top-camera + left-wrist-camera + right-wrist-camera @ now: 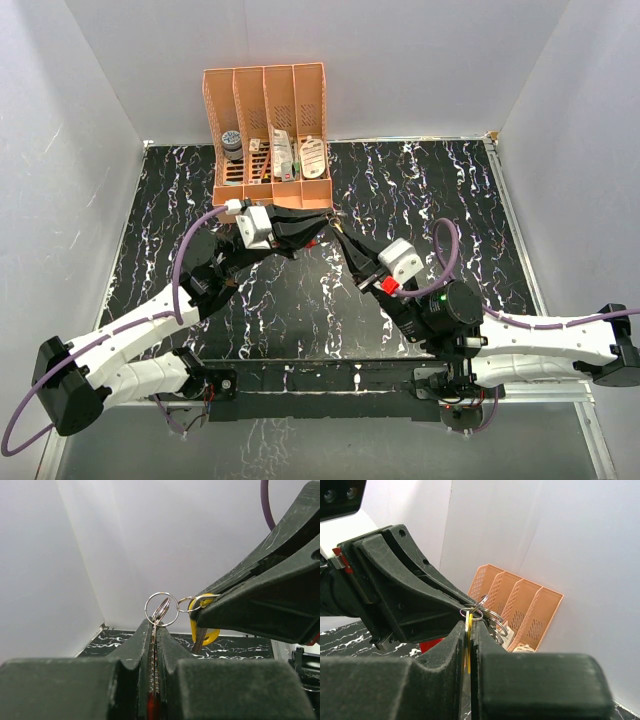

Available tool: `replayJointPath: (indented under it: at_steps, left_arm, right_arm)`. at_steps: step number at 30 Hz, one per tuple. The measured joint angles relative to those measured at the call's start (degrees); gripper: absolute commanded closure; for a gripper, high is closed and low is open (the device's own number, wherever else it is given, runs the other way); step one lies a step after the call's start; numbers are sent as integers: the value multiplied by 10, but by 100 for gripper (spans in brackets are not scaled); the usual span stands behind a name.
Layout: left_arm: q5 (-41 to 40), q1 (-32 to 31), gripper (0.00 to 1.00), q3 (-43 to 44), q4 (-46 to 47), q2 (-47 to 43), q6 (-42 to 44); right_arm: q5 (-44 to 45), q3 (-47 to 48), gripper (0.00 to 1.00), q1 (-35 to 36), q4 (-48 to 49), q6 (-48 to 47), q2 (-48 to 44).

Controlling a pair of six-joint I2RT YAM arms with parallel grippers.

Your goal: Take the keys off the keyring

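My left gripper [155,625] is shut on a thin, ridged metal piece, with a red sliver showing below it between its fingers. The keyring [161,609], a thin wire ring, stands just above its tips, with a smaller ring [187,604] linked to it. My right gripper [469,625] is shut on the yellow-headed key [468,645], which also shows in the left wrist view [205,632] hanging from the smaller ring. In the top view the left gripper [318,228] and right gripper [345,237] meet tip to tip above the table, just in front of the rack.
An orange four-slot rack [268,130] with small items stands against the back wall, close behind the gripper tips; it also shows in the right wrist view [520,605]. White walls close in the black marbled table [430,200] on three sides.
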Motion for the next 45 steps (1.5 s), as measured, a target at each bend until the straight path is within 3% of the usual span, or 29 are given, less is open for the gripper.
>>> replayJointPath:
  at_steps: [27,45]
  left_arm:
    - [-25,-4,100,-15,-10,-24,12]
    - [24,0,100,-10,26,37,-34]
  right_arm:
    - [-1,0,100,0,-17,4,2]
    - [2,0,100,0,-15,4,19]
